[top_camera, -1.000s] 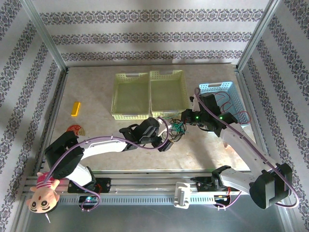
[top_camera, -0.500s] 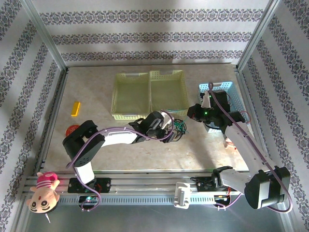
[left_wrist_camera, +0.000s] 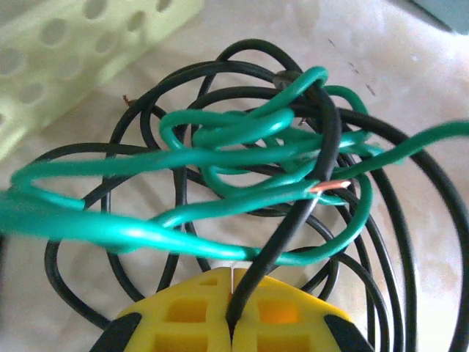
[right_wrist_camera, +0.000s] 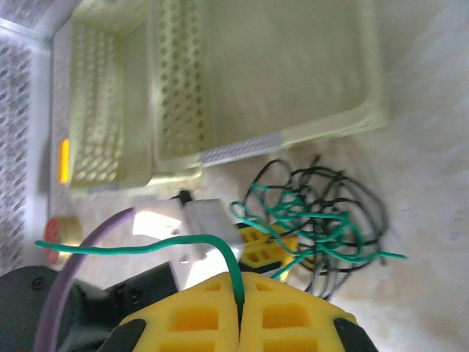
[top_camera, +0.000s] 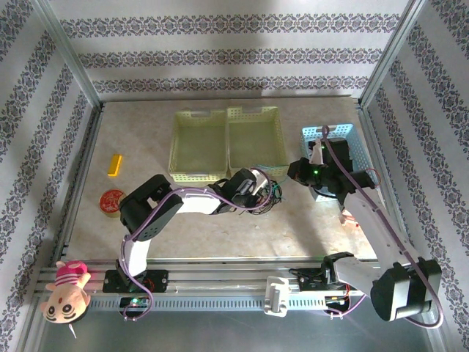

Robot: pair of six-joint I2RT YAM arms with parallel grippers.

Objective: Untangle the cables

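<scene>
From above, the cables [top_camera: 271, 192] lie in a small dark and green knot on the tabletop [top_camera: 220, 231], just below the near edge of the right-hand of two pale yellow-green baskets [top_camera: 255, 139]. The left hand [top_camera: 258, 192] reaches in from the left and meets the knot. The right hand [top_camera: 294, 170] sits just right of it, in front of a blue basket [top_camera: 331, 133]. At this size I cannot tell how either hand's fingers stand. A yellow block [top_camera: 114, 164] and a red disc [top_camera: 111, 199] lie at the left, and a doll [top_camera: 64, 293] hangs at the lower left corner.

In the left wrist view, the left hand [left_wrist_camera: 233, 312] sits at the bottom centre, its yellow fingers pressed together on a black cable [left_wrist_camera: 284, 233] that rises into the tangle. Green and black cables [left_wrist_camera: 249, 147] loop across the middle of the frame. A basket wall [left_wrist_camera: 66, 51] fills the upper left.

In the right wrist view, the right hand [right_wrist_camera: 239, 312] at the bottom has its yellow fingers closed on a green cable [right_wrist_camera: 146, 246], which runs off to the left. The cables [right_wrist_camera: 322, 213] lie centre right, below the baskets [right_wrist_camera: 271, 88], with the left hand [right_wrist_camera: 258, 246] touching their left side.
</scene>
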